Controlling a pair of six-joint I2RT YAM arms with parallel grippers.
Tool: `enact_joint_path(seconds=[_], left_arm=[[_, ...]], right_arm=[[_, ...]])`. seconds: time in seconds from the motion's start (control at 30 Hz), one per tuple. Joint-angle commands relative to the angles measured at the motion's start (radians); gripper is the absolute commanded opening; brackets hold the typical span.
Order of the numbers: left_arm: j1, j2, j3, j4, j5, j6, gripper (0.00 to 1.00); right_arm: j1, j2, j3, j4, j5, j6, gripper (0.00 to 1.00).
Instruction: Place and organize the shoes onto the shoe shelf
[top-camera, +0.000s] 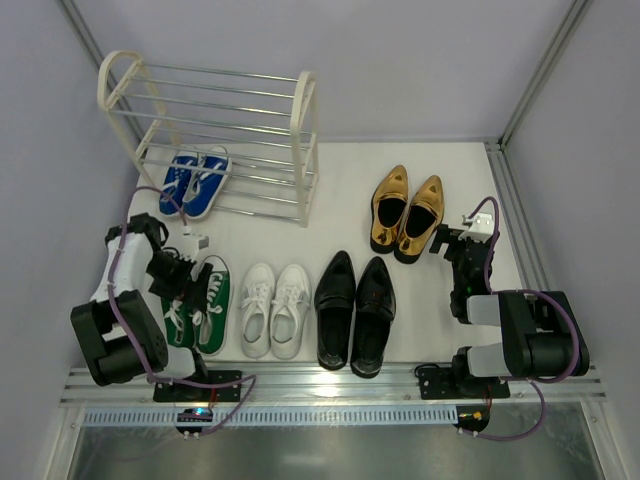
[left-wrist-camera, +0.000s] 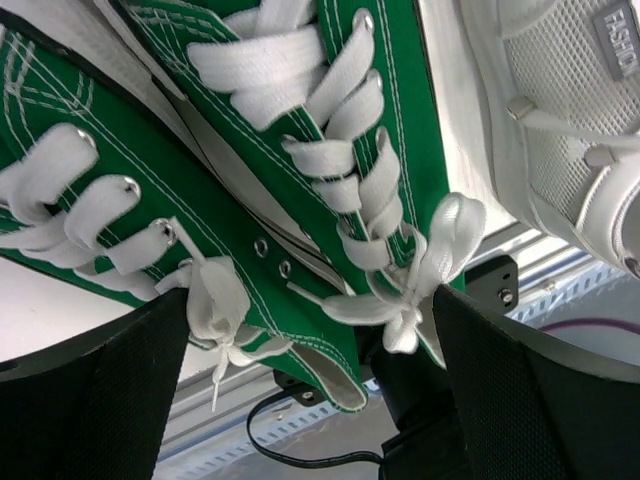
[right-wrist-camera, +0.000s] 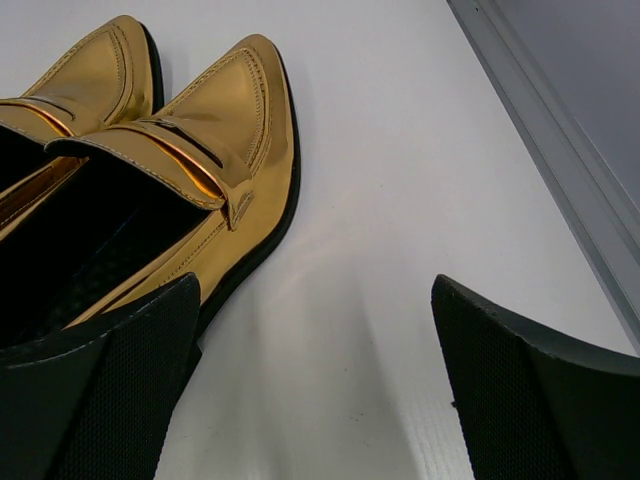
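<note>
While left hand gapes over green sneakers | laid near-to-far, toes toward shelf | right hand agape

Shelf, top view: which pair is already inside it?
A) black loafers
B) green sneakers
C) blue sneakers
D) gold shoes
C: the blue sneakers sit at the lowest level inside the shelf. The green, white, black and gold pairs lie on the table outside it.
</note>
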Motion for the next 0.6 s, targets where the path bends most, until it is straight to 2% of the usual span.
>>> enact_joint_path(seconds=[0.0,0.3,0.37,0.4,0.43,0.5,0.53,0.57], left_arm=[[-0.031,0.024,-0.003,0.123,-0.028,-0.049,1.00],[-0.039,0.159,-0.075,0.373,-0.183,-0.113,1.00],[-0.039,0.193,-0.093,0.422,-0.191,-0.110,0.96],[-0.039,0.205,-0.096,0.428,-0.191,-0.104,0.89],[-0.037,0.234,-0.095,0.436,-0.186,-0.099,0.71],[-0.039,0.265,-0.084,0.422,-0.177,-0.089,0.43],[-0.037,0.276,-0.078,0.416,-0.171,-0.089,0.17],[-0.037,0.283,-0.069,0.408,-0.162,-0.087,0.06]], right_arm=[[0.001,-0.007,0.006,0.075,-0.002,-0.006,0.97],[0.001,-0.007,0.006,0.076,-0.002,-0.006,0.97],[0.001,-0.007,0.006,0.076,-0.002,-0.006,0.97],[0.001,-0.009,0.006,0.076,0.000,-0.006,0.97],[0.001,-0.008,0.006,0.075,-0.002,-0.006,0.97],[0.001,-0.008,0.006,0.076,0.000,-0.006,0.97],[0.001,-0.009,0.006,0.076,-0.002,-0.006,0.97],[0.001,-0.008,0.005,0.076,-0.002,-0.007,0.97]])
